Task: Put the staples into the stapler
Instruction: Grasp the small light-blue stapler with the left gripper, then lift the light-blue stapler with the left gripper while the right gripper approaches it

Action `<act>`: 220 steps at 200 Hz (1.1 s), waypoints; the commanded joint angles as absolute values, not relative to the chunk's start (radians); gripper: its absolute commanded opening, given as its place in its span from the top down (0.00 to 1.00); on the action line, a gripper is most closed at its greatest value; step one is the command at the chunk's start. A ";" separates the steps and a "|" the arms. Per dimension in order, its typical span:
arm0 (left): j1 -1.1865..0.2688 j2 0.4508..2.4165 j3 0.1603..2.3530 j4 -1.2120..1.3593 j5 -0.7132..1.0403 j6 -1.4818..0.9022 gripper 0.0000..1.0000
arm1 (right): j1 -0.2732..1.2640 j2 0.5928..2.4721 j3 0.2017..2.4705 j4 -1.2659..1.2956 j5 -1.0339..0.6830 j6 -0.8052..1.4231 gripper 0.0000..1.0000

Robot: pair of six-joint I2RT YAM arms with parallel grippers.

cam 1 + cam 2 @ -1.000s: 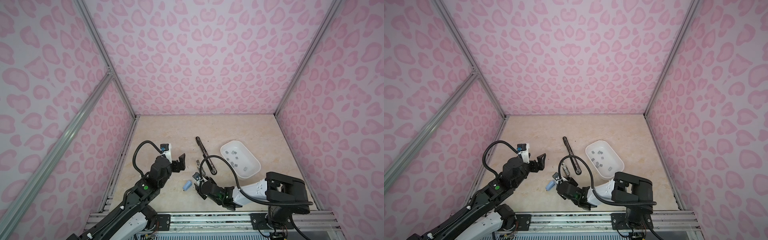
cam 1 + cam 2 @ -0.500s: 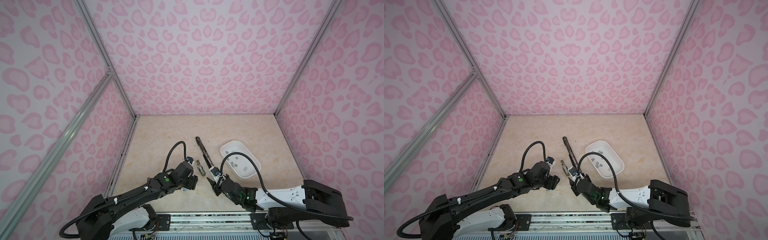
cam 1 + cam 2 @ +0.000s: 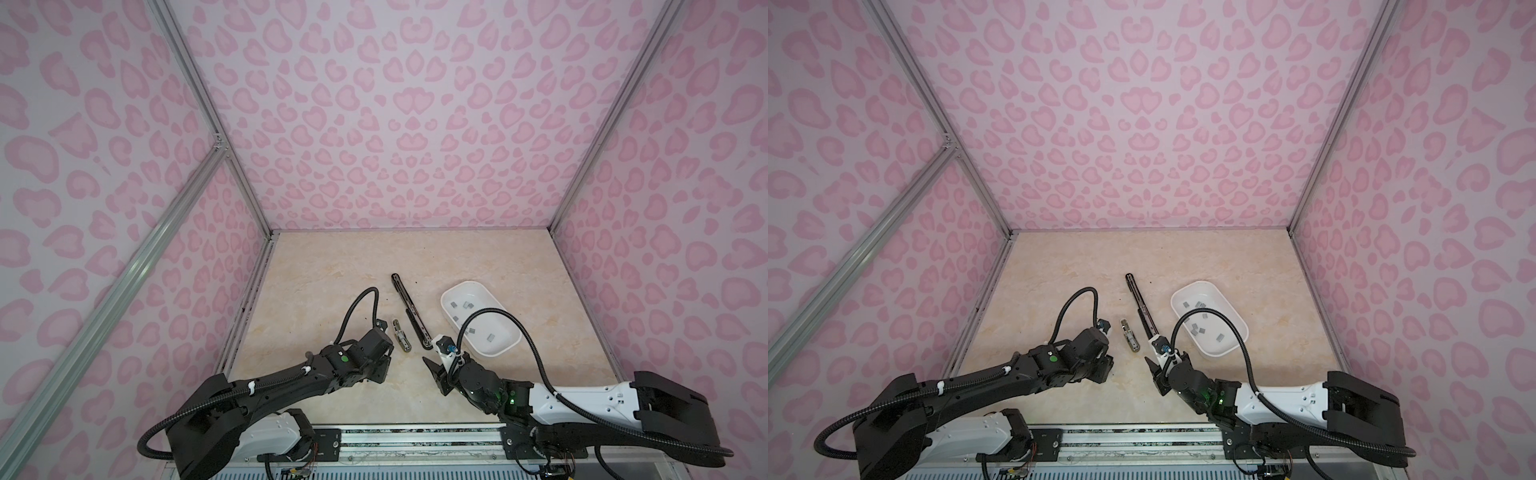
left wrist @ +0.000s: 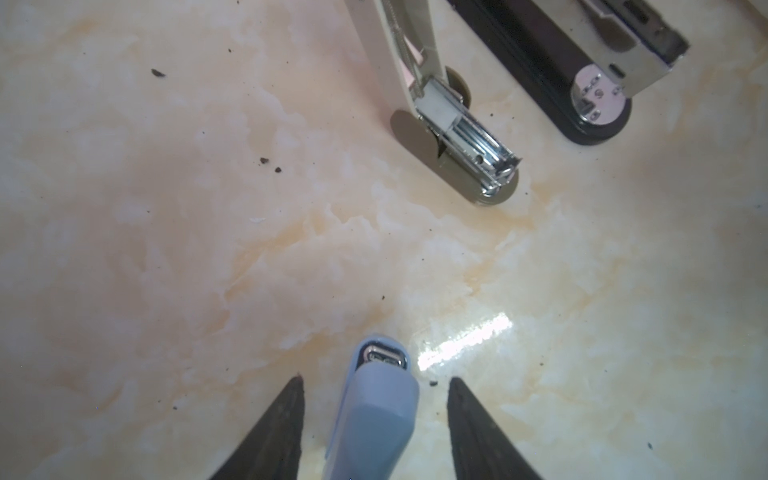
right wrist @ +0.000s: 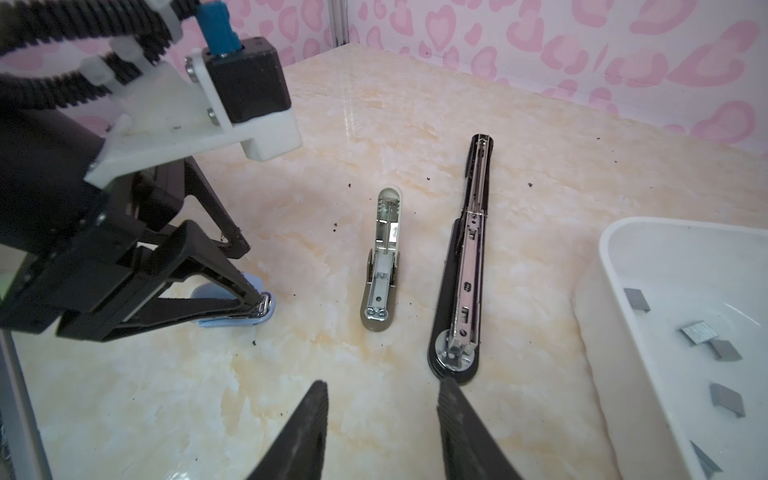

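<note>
Straddling the small blue stapler (image 4: 376,428), the left jaws stand apart, with a sliver of table (image 4: 166,249) showing on each side of it, so nothing is clamped yet; its long axis runs straight out along their reach, metal nose foremost; the right jaws are likewise apart and empty, hovering just short of the long black stapler (image 5: 465,270), with the beige stapler (image 5: 382,270) beside it; the staples (image 5: 698,332) lie loose in the white tray (image 5: 611,270), nearer the right arm, which looks better placed to fetch one.
</note>
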State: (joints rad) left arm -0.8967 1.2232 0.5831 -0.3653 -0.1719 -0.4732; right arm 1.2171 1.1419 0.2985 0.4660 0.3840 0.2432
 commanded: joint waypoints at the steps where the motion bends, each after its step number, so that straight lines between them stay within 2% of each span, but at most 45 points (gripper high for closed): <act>1: -0.899 1.240 0.579 -0.375 -0.163 -0.487 0.43 | 1.215 1.150 0.298 0.462 0.382 0.254 0.56; 36: -0.902 1.266 0.591 -0.387 -0.166 -0.490 0.44 | 1.210 1.161 0.300 0.464 0.382 0.254 0.56; 96: -0.906 1.288 0.599 -0.395 -0.160 -0.493 0.63 | 1.195 1.164 0.286 0.486 0.358 0.265 0.56; 106: -0.905 1.292 0.601 -0.395 -0.163 -0.494 0.70 | 1.193 1.167 0.285 0.487 0.357 0.267 0.56; 165: -0.905 1.303 0.606 -0.391 -0.160 -0.488 0.80 | 1.187 1.161 0.281 0.490 0.352 0.272 0.57; 180: -0.905 1.281 0.603 -0.380 -0.160 -0.475 0.84 | 1.184 1.159 0.281 0.489 0.353 0.287 0.57; 201: -0.905 1.199 0.608 -0.366 -0.163 -0.438 0.87 | 1.170 1.161 0.295 0.486 0.393 0.350 0.63; 220: -0.905 1.112 0.634 -0.360 -0.172 -0.388 0.89 | 1.132 1.142 0.273 0.543 0.369 0.401 0.63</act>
State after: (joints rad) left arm -0.9054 1.1927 0.6006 -0.3874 -0.1604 -0.4580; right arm 1.1656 1.1603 0.2882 0.4774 0.3630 0.3161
